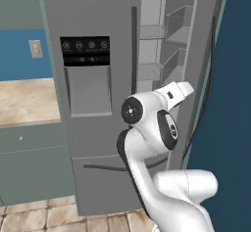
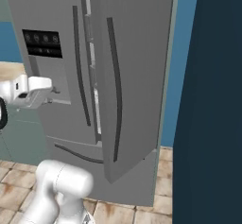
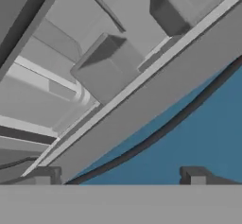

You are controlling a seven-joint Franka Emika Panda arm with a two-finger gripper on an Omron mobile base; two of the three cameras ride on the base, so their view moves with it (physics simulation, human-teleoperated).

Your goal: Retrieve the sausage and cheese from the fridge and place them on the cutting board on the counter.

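My pincer [image 3: 119, 178] stands wide, its two dark tips far apart at the bottom of the hand view, and it holds nothing. It points into the fridge [image 1: 88, 128], whose right door [image 2: 137, 76] is swung open while the left door with the black dispenser panel [image 1: 85, 51] stays flat and closed.

In the hand view the open door's edge runs as a grey band from about 8 o'clock to 2 o'clock, with its dark bar handle [image 3: 165, 128] curving just below it against the blue wall [image 3: 208, 138]. Above that band, from 9 o'clock through 12 o'clock, lie the pale interior shelves and the boxy door bins [image 3: 106, 69], which hold nothing I can make out. I cannot tell where the sausage or cheese lies from here.

In the left base view my hand reaches toward the gap at the door's hinge-free edge, at roughly 3 o'clock of the dispenser. The counter [image 1: 24, 101] sits at 9 o'clock, well apart from my pincer, over grey-green cabinet fronts [image 1: 29, 162].
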